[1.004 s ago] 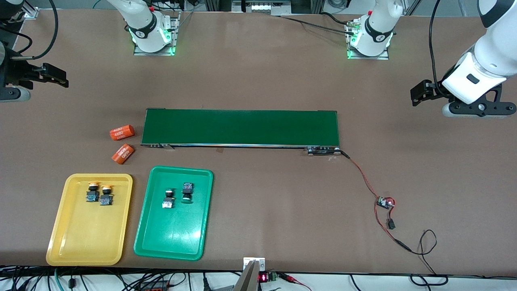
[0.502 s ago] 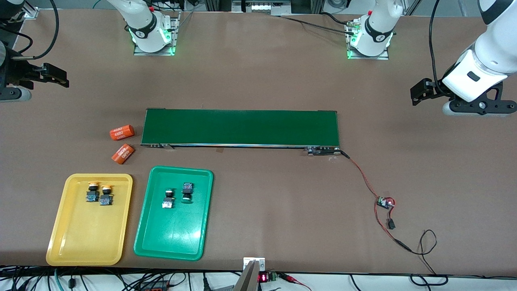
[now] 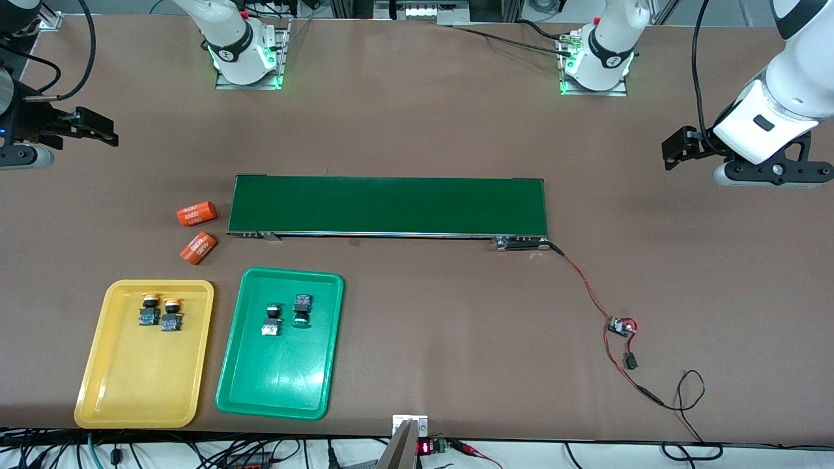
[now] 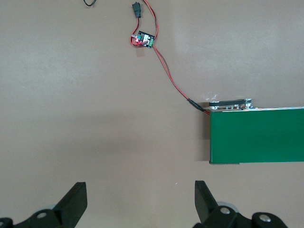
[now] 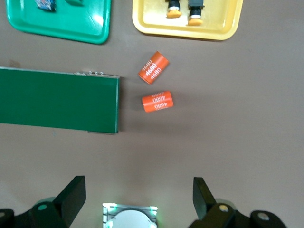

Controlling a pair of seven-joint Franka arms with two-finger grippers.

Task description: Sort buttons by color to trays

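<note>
Two yellow-capped buttons lie side by side in the yellow tray. Two green-capped buttons lie in the green tray beside it. In the right wrist view the yellow tray, its two buttons and a corner of the green tray show. My right gripper is open and empty, up over the right arm's end of the table; it also shows in its wrist view. My left gripper is open and empty over the left arm's end; it also shows in its wrist view.
A long dark green belt lies across the middle. Two orange cylinders lie at its end toward the right arm. A red-and-black wire with a small circuit board runs from the belt's other end. The arm bases stand at the top.
My right gripper has shifted a little toward the table's middle. My left arm has barely moved. Buttons and trays have not moved.
</note>
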